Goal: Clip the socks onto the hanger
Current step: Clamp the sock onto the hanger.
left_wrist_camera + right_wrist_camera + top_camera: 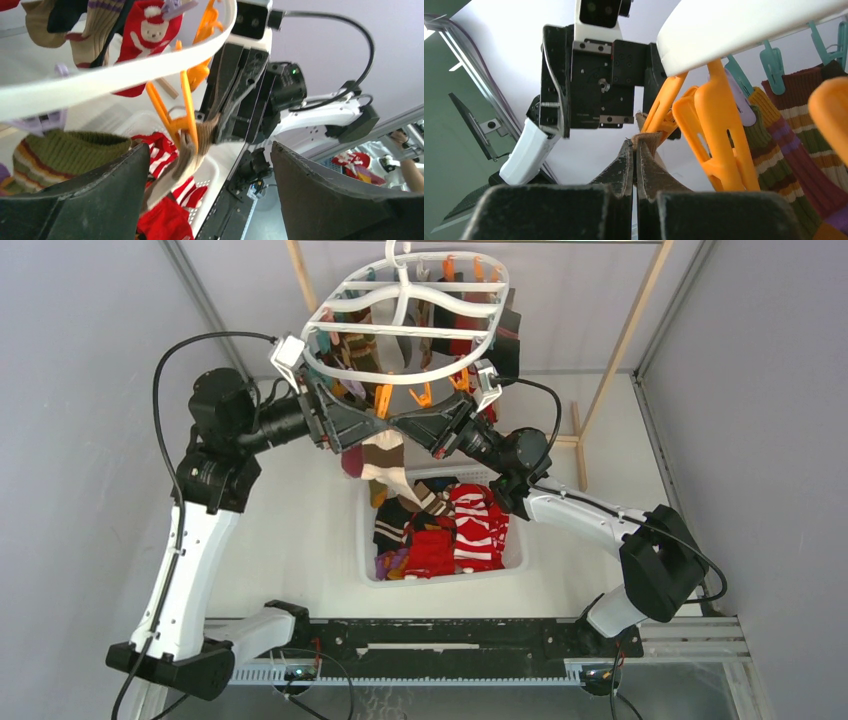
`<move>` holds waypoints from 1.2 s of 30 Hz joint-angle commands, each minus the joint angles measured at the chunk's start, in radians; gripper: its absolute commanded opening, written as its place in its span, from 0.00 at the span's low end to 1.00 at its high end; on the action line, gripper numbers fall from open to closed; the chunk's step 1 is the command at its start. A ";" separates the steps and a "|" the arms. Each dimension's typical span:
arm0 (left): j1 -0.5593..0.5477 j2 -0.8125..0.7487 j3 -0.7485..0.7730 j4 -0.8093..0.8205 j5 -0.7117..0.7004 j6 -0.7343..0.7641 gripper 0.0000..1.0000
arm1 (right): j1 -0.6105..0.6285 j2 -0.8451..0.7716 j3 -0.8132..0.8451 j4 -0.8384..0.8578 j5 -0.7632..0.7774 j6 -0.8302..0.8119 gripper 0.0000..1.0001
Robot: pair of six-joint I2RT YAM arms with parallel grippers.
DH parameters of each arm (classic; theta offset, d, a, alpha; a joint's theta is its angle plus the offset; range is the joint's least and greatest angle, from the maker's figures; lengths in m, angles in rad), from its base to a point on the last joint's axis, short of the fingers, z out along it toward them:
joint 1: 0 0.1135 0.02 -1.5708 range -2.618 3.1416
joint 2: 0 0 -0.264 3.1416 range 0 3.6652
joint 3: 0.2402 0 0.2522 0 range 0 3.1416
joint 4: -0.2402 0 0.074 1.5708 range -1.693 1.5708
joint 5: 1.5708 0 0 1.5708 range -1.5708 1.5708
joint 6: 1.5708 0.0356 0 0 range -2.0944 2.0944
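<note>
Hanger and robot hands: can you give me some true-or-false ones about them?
The left gripper is wide open. True.
The right gripper is open and empty. False: it is shut on a tan sock.
The clip at that sock is teal. False: it is an orange clip.
The hanger already has socks hanging from it. True.
The basket is empty. False: red and striped socks lie in it.
</note>
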 commanded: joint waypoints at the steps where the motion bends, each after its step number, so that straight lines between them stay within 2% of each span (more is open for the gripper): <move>1: -0.005 -0.062 -0.081 -0.062 -0.001 0.103 0.91 | 0.005 -0.029 0.003 0.016 0.011 0.001 0.00; 6: -0.005 -0.093 -0.158 -0.085 -0.002 0.162 0.85 | 0.004 -0.032 0.004 0.007 0.009 0.009 0.00; 9: -0.005 -0.089 -0.165 -0.077 -0.003 0.169 0.70 | 0.005 -0.034 0.005 -0.003 0.006 0.011 0.00; 10: -0.005 -0.087 -0.164 -0.072 -0.004 0.171 0.62 | 0.005 -0.037 0.005 -0.014 0.003 0.010 0.03; 12: -0.005 -0.085 -0.156 -0.068 -0.014 0.171 0.41 | 0.004 -0.048 0.004 -0.043 0.003 0.002 0.15; 14: -0.006 -0.083 -0.150 -0.071 -0.034 0.172 0.26 | 0.004 -0.070 -0.005 -0.085 0.017 -0.024 0.27; 18: -0.005 -0.093 -0.136 -0.098 -0.068 0.196 0.08 | 0.000 -0.153 -0.059 -0.185 0.081 -0.105 0.48; 23: -0.005 -0.097 -0.112 -0.132 -0.091 0.212 0.04 | -0.027 -0.252 -0.110 -0.334 0.115 -0.173 0.66; 28: -0.005 -0.102 -0.097 -0.157 -0.091 0.217 0.04 | -0.038 -0.302 -0.129 -0.463 0.205 -0.270 0.76; 31: -0.005 -0.106 -0.095 -0.163 -0.085 0.209 0.05 | -0.044 -0.287 -0.128 -0.457 0.260 -0.281 0.81; 36: -0.005 -0.114 -0.093 -0.169 -0.078 0.197 0.05 | -0.037 -0.204 -0.112 -0.367 0.306 -0.267 0.96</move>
